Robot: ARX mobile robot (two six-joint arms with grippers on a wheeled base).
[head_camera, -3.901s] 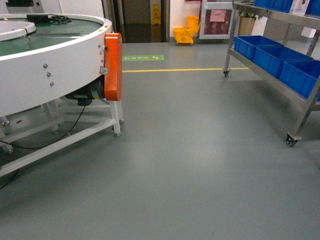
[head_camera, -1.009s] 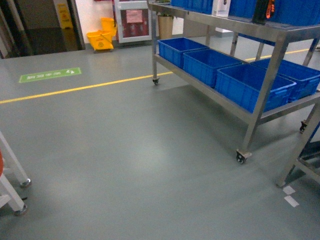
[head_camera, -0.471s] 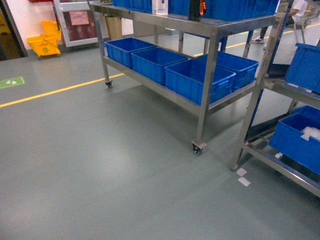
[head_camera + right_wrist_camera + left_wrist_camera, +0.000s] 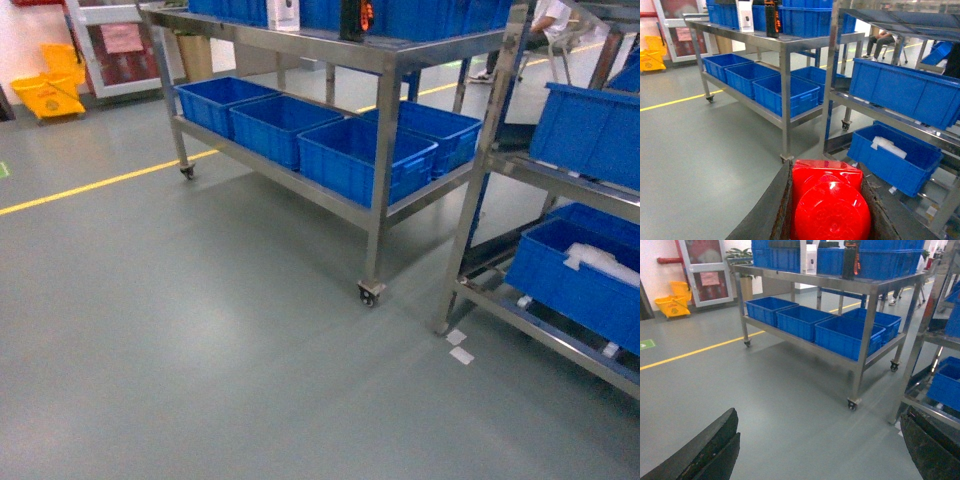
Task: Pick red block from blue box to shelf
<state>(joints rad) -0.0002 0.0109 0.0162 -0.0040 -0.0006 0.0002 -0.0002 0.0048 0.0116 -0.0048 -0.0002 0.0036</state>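
Right jaws: our right gripper [image 4: 827, 210] is clamped on the red block [image 4: 827, 200], one dark finger pressed against each side of it, the round stud facing the wrist camera.
Left jaws: our left gripper [image 4: 820, 450] stands wide apart with nothing between its fingers [image 4: 705, 450]; only grey floor [image 4: 790, 405] shows in the gap.
Red block: held in the right gripper, in the air, short of the shelf [image 4: 785, 50] and low against it in the right wrist view.
Shelf: a silver steel rack on castors, ahead of us and toward the right of the head view [image 4: 385, 60].
Lower tier of the shelf: a row of dark blue ribbed crates [image 4: 365, 155] side by side.
Top tier of the shelf: more dark blue crates, a white carton [image 4: 745, 15] and a dark bottle-like thing [image 4: 771, 17] with orange on it.
Right of the shelf: a second steel rack [image 4: 560, 180] stands just beside it, holding dark blue crates, one with something white [image 4: 600, 262] lying in it.
Left of the shelf: a yellow floor line [image 4: 95, 185] runs away from its far leg, and a yellow mop bucket [image 4: 45, 97] stands by the far wall.
Blue box: we can see several on the racks in every current view.
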